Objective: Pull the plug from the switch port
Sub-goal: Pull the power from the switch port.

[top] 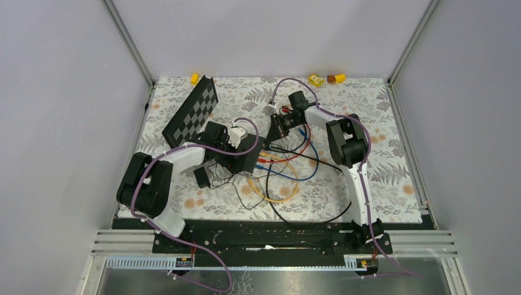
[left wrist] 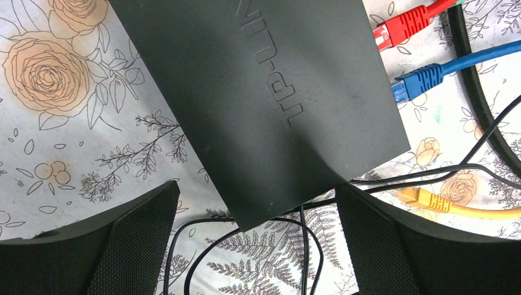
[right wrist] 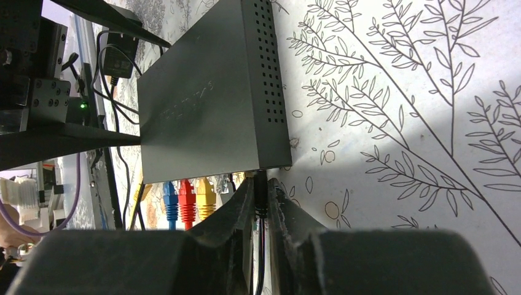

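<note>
Left gripper: jaws wide apart, one finger on either side of a corner of the switch, holding nothing. The switch lies flat mid-table.

Right gripper, the farther arm: clamped on the black plug in the end port. The plug's axis runs straight back toward this claw.

Blue plug, red plug and yellow plug occupy neighbouring ports.

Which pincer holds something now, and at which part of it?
The right pincer is shut on the black plug, at its body just outside the switch. The left pincer holds nothing.
</note>
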Tool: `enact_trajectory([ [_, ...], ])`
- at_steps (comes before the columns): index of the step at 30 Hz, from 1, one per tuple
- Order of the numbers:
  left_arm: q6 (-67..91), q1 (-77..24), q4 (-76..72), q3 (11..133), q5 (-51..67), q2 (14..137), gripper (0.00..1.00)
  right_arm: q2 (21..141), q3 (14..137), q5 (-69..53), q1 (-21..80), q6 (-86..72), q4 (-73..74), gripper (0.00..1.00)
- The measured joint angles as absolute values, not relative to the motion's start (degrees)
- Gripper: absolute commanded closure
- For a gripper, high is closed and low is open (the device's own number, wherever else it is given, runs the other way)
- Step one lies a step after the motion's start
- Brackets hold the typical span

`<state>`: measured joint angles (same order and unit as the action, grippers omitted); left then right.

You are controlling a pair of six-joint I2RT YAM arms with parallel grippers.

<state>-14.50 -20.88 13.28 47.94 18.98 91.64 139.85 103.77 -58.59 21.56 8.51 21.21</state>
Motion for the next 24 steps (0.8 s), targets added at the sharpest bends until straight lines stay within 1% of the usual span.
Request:
enact_trajectory([
  [6,-13.72,-21.45,13.80,48.69,18.98,92.47,0.02,139.85,103.77,-58.46,21.56,10.39,21.41,1.00],
  [12,-13.67,-22.20,14.24,49.58,19.11,93.19,0.02,139.85,104.36,-58.57,21.52,11.73,22.48,1.00],
  [19,-13.67,-22.20,13.91,49.91,19.33,93.60,0.02,141.67,108.25,-58.96,21.30,14.00,27.81,1.00],
  [24,-12.88,-22.20,13.85,49.91,19.40,93.60,0.02,140.35,106.06,-57.14,21.32,13.82,25.91,1.00],
])
